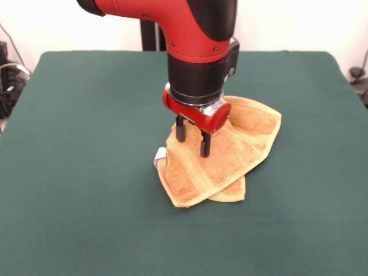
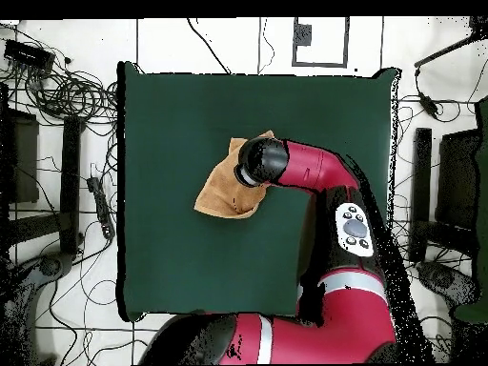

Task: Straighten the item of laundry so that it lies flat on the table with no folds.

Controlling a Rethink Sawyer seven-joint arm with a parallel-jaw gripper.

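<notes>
Hovering over the towel (image 1: pixel 221 161), the gripper (image 1: pixel 192 141) has its two fingers apart with a wide gap between them, and holds nothing. The towel lies folded over itself near the middle of the table (image 1: pixel 86 172), with a white tag (image 1: pixel 160 155) at its left edge. To do this well, pinch only the top layer near a free corner, then drag it outward low and slowly so the lower layer stays put.

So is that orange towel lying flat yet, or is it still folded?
Still folded. The towel is doubled over itself, with layered edges overlapping at its near corner and a white tag poking out on the table.
</notes>
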